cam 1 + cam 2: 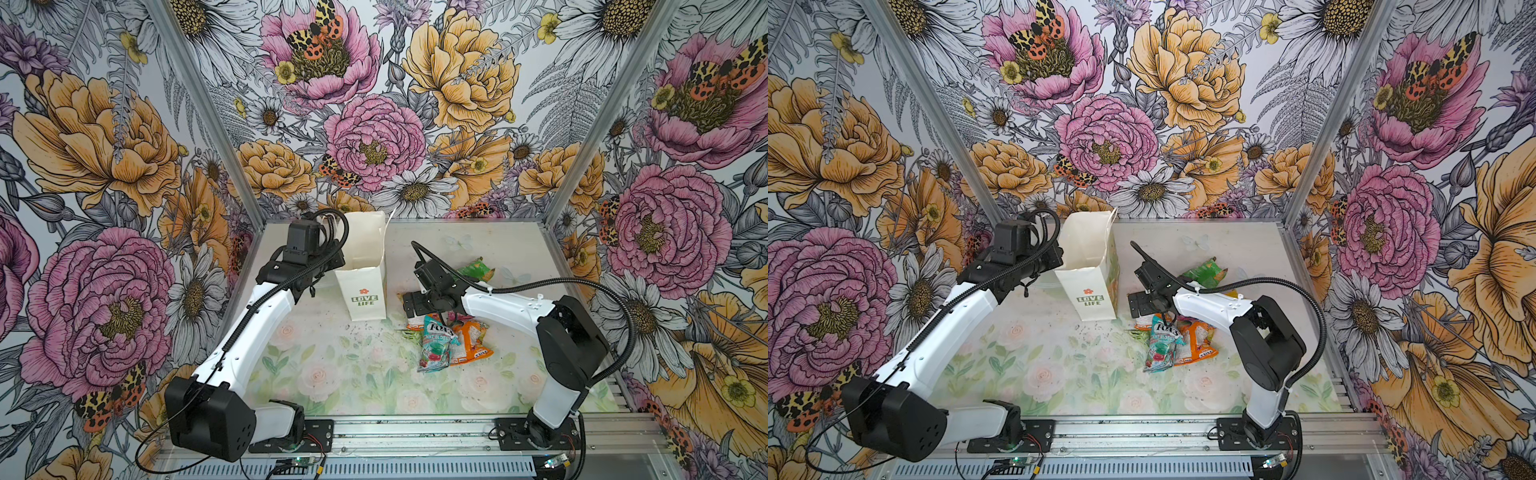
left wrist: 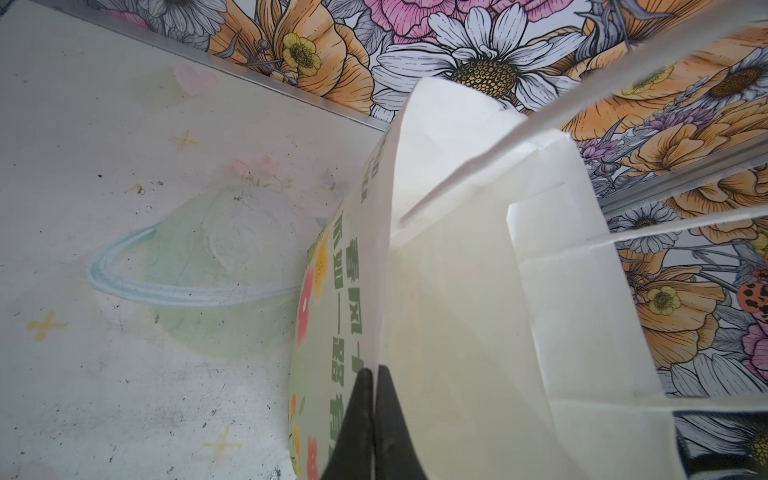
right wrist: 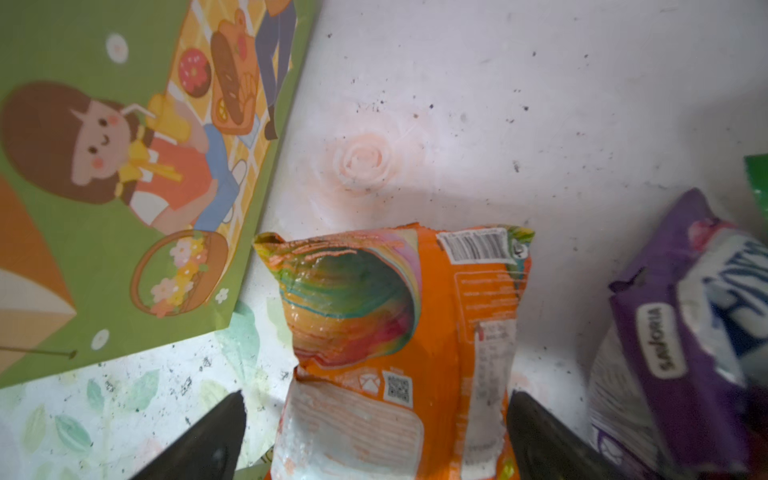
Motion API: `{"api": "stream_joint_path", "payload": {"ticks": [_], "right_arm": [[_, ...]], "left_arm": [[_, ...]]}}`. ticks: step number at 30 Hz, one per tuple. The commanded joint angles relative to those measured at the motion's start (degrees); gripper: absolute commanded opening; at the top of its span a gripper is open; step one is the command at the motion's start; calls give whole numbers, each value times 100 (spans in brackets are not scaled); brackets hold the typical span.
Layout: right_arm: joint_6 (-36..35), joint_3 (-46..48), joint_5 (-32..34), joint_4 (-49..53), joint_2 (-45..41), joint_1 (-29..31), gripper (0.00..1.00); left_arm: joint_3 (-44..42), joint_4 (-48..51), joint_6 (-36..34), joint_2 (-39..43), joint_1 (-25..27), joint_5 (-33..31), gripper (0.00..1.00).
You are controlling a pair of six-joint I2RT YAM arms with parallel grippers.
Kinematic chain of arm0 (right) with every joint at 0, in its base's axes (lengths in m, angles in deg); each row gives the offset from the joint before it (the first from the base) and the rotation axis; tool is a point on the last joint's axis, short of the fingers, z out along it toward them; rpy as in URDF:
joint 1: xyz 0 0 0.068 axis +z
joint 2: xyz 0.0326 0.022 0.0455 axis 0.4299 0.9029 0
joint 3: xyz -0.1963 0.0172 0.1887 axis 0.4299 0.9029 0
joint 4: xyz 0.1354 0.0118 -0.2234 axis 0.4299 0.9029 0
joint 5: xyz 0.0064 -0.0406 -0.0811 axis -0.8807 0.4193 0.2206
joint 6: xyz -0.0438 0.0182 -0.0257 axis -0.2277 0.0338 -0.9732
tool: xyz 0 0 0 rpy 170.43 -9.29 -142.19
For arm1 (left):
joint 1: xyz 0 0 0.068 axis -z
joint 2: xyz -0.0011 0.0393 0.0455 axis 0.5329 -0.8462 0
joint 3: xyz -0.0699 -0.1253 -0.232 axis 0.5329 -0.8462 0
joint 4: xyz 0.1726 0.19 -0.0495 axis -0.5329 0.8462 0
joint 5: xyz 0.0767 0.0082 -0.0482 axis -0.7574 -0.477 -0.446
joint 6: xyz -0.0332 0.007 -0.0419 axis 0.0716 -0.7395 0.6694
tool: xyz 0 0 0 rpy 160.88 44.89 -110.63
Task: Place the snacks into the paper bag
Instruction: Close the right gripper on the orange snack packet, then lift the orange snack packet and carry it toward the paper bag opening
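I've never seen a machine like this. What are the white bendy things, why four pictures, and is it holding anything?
They are two robot arms, the left arm and the right arm, fixed at the edge of a table. Each ends in a two-finger gripper. Two pictures look down on everything from above; two come from small cameras on the arms' wrists. A white paper bag stands on the table. Near it lie snack packets: a teal FOX'S packet, a green packet, a purple packet and an orange packet. The left gripper is shut on the bag's wall. The right gripper is open, straddling the orange packet, not squeezing it yet.
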Motion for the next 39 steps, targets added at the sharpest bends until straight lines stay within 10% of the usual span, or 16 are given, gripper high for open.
{"api": "stream_joint_path", "payload": {"ticks": [1,21,39], "right_arm": [[64,-281,-154,105,203,-2,100],[-218,-744,474,229,1130,-181,97],[-653,-980,147,218,930,-485,50]], "left_arm": [[-3,-196,77,52,90,145,0],[171,-67,89,-150,285,13,0],[141,-38,175,-97,334,-163,0]]}}
